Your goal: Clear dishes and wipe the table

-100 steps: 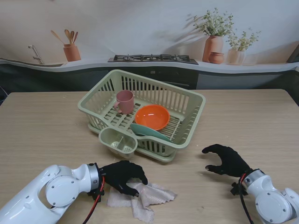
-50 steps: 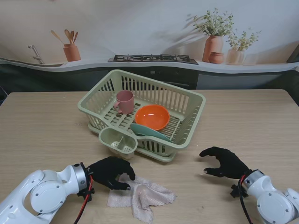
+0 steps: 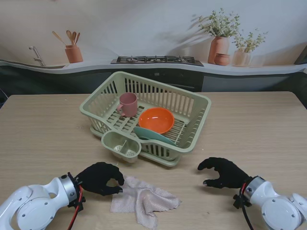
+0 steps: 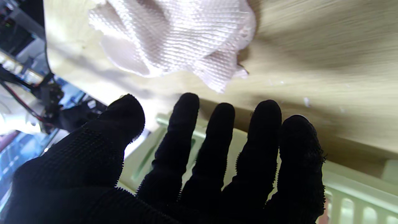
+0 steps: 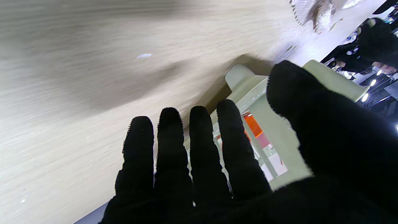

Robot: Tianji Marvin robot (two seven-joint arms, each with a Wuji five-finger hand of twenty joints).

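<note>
Pale wood-grain table [image 3: 43, 124] fills the stand's view, with a kitchen counter and stove along the wall behind it. On the near part of the table lies the crumpled white cloth [image 3: 144, 201], its long axis running left to right, a ragged corner pointing toward me.

Just left of the cloth is the left hand [image 3: 99, 178], black-gloved, fingers curled and spread, grasping nothing; its fingertips sit at the cloth's left edge, and I cannot tell whether they touch it. The left wrist view shows that hand [image 4: 174, 168] splayed with the cloth [image 4: 174, 40] beyond the fingertips.

Farther from me stands the green dish rack [image 3: 192, 103], holding a pink cup [image 3: 128, 104], an orange bowl [image 3: 156, 120] and a teal plate [image 3: 153, 136] leaning beside the bowl. A small cutlery holder [image 3: 121, 145] hangs on the rack's near-left corner, between the rack and the left hand.

To the right, well apart from the cloth, the right hand [image 3: 221, 172] hovers with fingers curled and apart, holding nothing.

Compared with a second ago, the left hand has pulled back leftward off the cloth, and the right hand has shifted slightly left.
</note>
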